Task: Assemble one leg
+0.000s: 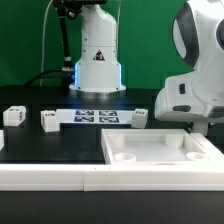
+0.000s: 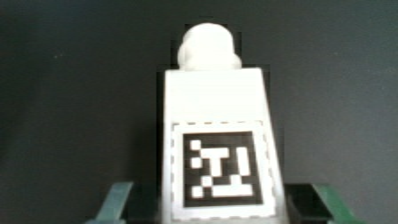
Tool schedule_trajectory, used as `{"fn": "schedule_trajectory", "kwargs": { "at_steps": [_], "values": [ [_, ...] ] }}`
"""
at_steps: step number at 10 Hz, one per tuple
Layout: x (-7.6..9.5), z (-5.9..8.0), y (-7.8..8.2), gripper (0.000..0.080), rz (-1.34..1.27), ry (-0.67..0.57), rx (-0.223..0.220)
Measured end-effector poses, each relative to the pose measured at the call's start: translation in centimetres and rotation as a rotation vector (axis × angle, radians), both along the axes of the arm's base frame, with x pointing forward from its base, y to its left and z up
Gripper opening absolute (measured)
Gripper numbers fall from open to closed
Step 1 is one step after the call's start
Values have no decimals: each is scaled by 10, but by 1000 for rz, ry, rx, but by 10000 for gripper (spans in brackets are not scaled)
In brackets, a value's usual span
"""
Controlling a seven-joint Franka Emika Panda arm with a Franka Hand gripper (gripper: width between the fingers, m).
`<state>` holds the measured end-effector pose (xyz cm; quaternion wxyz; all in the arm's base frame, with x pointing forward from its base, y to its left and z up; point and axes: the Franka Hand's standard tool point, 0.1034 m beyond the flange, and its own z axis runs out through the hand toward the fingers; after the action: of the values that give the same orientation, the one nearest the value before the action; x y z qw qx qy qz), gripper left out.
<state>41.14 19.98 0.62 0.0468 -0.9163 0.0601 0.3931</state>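
In the wrist view a white square leg (image 2: 217,120) lies on the dark table between my fingers, tag side up, its rounded peg end pointing away from the gripper. My gripper (image 2: 222,205) is closed on the leg's near end, holding it. In the exterior view the arm's white body (image 1: 190,85) stands at the right, and the gripper and part of this leg show below it, behind the panel. Three more legs lie on the table: one (image 1: 13,116), a second (image 1: 48,119) and a third (image 1: 140,116).
The large flat white panel (image 1: 160,150) with round recesses lies at the front right, just in front of the arm. The marker board (image 1: 100,117) lies flat at the middle back. A white robot base (image 1: 98,60) stands behind it.
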Motion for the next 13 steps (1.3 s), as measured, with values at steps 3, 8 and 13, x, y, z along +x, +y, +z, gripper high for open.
{"fn": "schedule_trajectory", "kwargs": {
  "at_steps": [3,8,13],
  "values": [
    [18,43,-19,291,4,-3,18],
    [44,86,-46,291,-13,-9,45],
    [57,79,-84,291,14,-365,65]
  ]
}}
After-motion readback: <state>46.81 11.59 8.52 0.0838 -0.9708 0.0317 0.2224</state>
